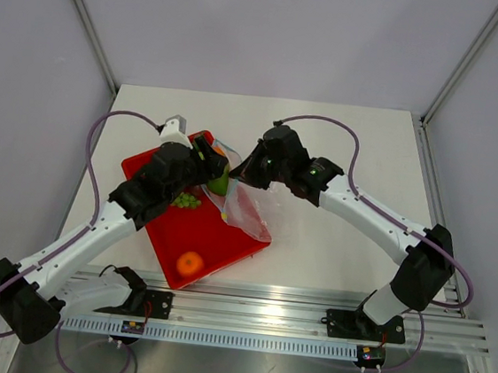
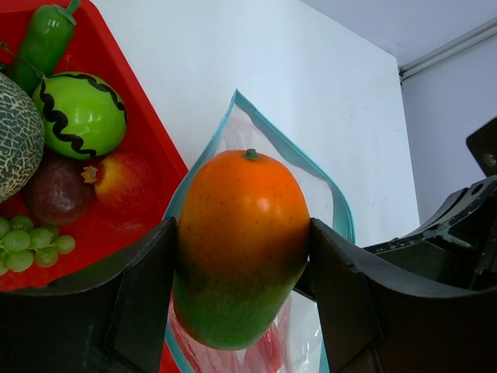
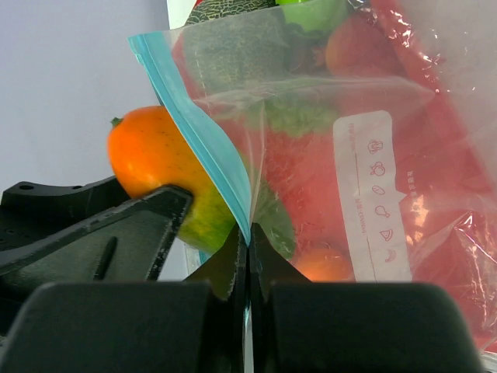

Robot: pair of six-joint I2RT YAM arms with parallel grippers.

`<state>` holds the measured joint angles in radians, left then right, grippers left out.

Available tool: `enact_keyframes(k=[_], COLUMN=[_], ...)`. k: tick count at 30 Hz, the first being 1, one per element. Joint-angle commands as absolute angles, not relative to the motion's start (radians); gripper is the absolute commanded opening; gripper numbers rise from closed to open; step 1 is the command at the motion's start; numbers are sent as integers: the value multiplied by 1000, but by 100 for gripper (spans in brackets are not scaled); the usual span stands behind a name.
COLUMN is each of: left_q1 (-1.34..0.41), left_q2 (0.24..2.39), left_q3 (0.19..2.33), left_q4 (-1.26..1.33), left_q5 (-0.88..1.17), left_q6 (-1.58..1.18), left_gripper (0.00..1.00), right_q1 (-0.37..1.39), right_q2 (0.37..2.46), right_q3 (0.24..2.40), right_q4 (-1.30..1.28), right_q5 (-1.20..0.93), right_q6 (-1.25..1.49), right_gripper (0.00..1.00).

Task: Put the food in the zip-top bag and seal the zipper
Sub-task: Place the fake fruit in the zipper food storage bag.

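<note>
1. The left gripper [image 2: 242, 260] is closed on the mango [image 2: 242, 194]. One finger is pressed on each flank, so it is gripped across its short axis.
2. The mango's long axis is in line with the fingers. The stem end is pointed away from the wrist and the green end is trailed toward it.
3. The mouth of the zip-top bag [image 3: 404, 155] lies at the green end. In the left wrist view the zipper [image 3: 198, 128] is seen spread in a leaf-shaped loop around the mango's top.
4. In the right wrist view the mango's green end is overlapped by the bag film and the orange end is outside the strip. It is judged to be at the threshold, not yet inside.
5. The right gripper [image 3: 248, 241] is clamped shut on one lip of the bag at the zipper, and the mouth is held up and open by it.
6. The bag is located left of table centre, draped over the right edge of the red tray [image 1: 221, 237]. Its mouth is turned toward the far-left corner, and its closed end is trailed toward the near-right corner.
7. Insertion is expected along the mango's own axis, toward the near-right. It is best done by the left arm, as the right arm is occupied with the lip.
8. The orange [image 1: 189, 263] and grapes [image 1: 185, 200] are left on the tray.
</note>
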<state>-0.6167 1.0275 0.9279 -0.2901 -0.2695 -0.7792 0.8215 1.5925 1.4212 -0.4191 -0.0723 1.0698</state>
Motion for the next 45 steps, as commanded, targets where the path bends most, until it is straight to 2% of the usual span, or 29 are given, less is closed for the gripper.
enact_keyframes(k=[1,4,6,7,19,24,30,36,42,45], left_q1=[-640,-641,-643,-641,-643,-641,-641,-641,-652,-672], left_q2=[1014,1026,1029,1026,897,853,798,785,839,868], left_q3=[930,953,975,983,1114,1091,1003,911,876,853], left_q4=[-218,-239,-265,-284,-452,-502,-590,-814,-974,-1006], left_q5=[-210,-161,-138,-130,-127,-172,-189,-236,-147,-130], left_q6=[-775,-733,-710,-701,-594,-589,-577,-580,-640,-680], left_gripper=[40,73,85,99,96,93,91,89,89,94], right_q1=[833,833,833,833,833,833,831,831,833,833], right_q2=[1600,1595,1592,1589,1563,1537,1439,1312,1255,1244], right_q3=[1483,1473,1471,1471,1451,1439,1378,1299,1246,1224], right_q4=[-359,-353,-350,-351,-374,-399,-492,-583,-646,-647], right_q5=[-75,-71,-66,-63,-17,-6,123,233,275,273], right_q6=[1088,1086,1086,1083,1069,1045,1009,988,980,986], right_gripper=[0,0,0,0,0,0,0,0,0,0])
